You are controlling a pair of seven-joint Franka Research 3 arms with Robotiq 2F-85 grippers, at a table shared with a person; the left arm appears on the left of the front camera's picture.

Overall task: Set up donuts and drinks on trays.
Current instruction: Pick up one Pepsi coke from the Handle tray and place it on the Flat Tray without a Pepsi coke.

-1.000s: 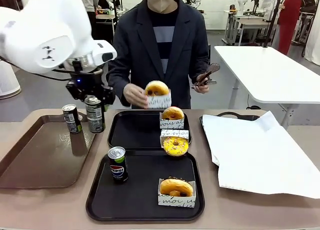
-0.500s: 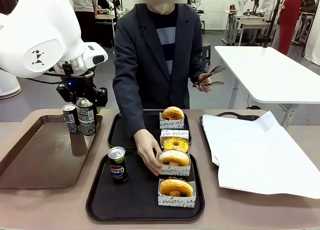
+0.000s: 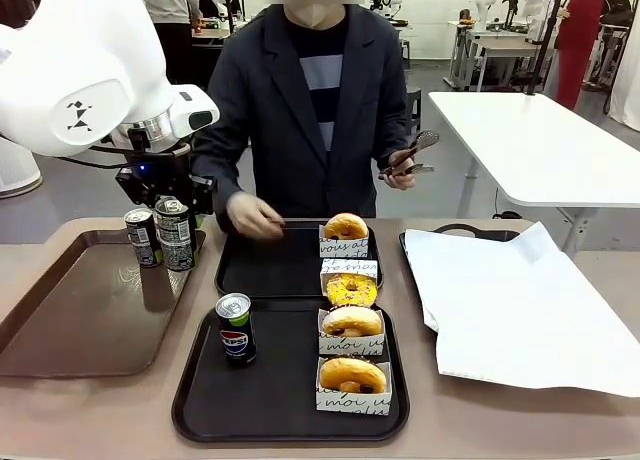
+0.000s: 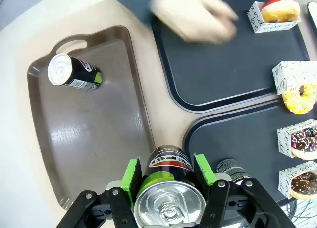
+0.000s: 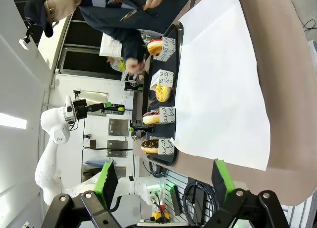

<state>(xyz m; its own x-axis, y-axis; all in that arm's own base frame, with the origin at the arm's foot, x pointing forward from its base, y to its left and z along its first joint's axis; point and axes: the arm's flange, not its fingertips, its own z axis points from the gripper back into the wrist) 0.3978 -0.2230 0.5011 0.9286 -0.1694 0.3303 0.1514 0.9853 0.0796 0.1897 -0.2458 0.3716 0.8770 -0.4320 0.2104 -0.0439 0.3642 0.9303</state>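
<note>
While my left claw [image 4: 168, 181] is clamped on a dark can [image 3: 175, 234], green pads on both its sides, I've got it hanging over the brown tray [image 3: 60, 320]'s right edge, nearer than the other can [image 3: 142, 237] standing there. My right claw [image 5: 163, 181] is spread wide, holding nothing. Compared to a second ago: my can sits a bit more left, and the person's hand [image 3: 252, 216] has dropped a fourth donut [image 3: 351, 322] onto the near black tray [image 3: 200, 400] and pulled back.
</note>
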